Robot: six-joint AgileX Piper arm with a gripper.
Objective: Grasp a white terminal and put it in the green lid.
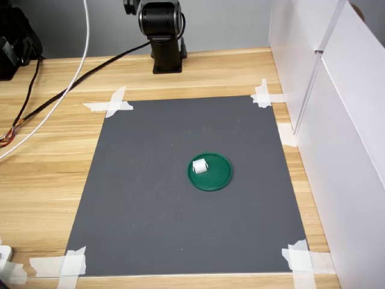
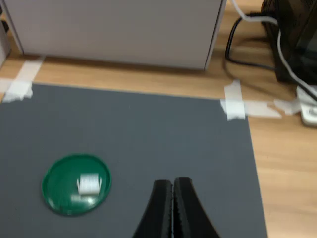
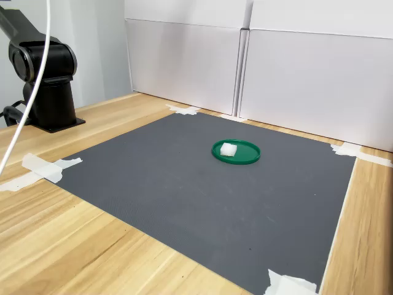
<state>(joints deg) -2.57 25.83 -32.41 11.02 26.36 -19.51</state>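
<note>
Looking through the wrist view, you find the pincer (image 2: 172,184) at the lower centre of the frame, its two black fingers pressed together with nothing between them. The white terminal (image 2: 88,183) lies well apart from it, toward the lower left of that frame, resting inside the green lid (image 2: 76,184) on the grey mat (image 2: 163,134).

In both exterior views the terminal (image 1: 200,165) sits on the lid's floor close to its rim (image 1: 224,174): toward the left edge of the disc in the first exterior view, and likewise left of the disc's centre (image 3: 228,149) in the second exterior view. The blur hides the terminal's long axis.

You may judge the placement done; only a retreat over the desk (image 1: 54,144) remains.
</note>
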